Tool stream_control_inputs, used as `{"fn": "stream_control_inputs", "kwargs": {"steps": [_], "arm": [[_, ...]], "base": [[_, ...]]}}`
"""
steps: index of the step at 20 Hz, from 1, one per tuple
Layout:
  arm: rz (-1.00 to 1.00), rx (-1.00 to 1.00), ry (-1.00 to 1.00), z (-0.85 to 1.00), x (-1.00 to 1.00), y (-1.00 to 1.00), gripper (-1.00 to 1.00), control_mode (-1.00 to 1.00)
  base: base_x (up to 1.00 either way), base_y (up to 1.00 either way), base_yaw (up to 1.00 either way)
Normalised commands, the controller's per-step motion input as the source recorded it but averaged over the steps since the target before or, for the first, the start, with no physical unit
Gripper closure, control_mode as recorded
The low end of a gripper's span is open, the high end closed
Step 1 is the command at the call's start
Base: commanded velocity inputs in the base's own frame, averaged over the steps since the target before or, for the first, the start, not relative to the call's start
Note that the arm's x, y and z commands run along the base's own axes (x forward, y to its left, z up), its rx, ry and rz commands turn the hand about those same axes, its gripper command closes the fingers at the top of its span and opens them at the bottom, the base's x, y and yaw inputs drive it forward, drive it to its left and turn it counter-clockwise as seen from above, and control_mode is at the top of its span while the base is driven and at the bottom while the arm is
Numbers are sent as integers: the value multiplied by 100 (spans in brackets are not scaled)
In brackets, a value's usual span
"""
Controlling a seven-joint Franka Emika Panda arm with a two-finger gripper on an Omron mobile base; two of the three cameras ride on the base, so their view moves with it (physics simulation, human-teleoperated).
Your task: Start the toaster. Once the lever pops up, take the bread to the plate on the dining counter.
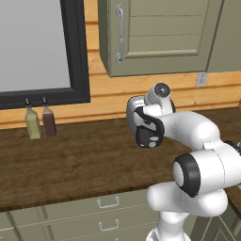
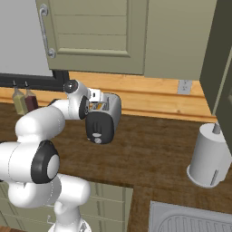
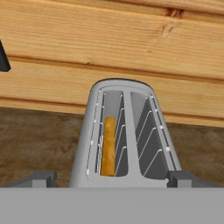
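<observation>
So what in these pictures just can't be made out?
- Left base view: the toaster is largely hidden behind the arm's wrist; its slots are out of sight.
- Hand view: the toaster's black lever end is cut off by the bottom edge; the bread shows only its top crust in one slot.
- Gripper: only the fingertips show, wide apart beside the toaster.

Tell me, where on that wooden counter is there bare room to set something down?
Bare wood lies between the two bottles and the toaster, and again between the toaster and the paper towel roll. It is crowded at the toaster, where the arm reaches over it, and toward the sink at the near right.
</observation>
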Motion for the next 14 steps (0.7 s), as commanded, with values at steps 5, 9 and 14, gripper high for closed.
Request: {"fn": "stream_control_inputs", "kwargs": {"steps": [5, 9, 14], "arm": [[0, 0, 0, 0, 0, 0, -100, -100], [0, 0, 0, 0, 0, 0, -100, -100], [0, 0, 0, 0, 0, 0, -100, -100]], "base": [[0, 0, 0], [0, 0, 0], [0, 0, 0]]}}
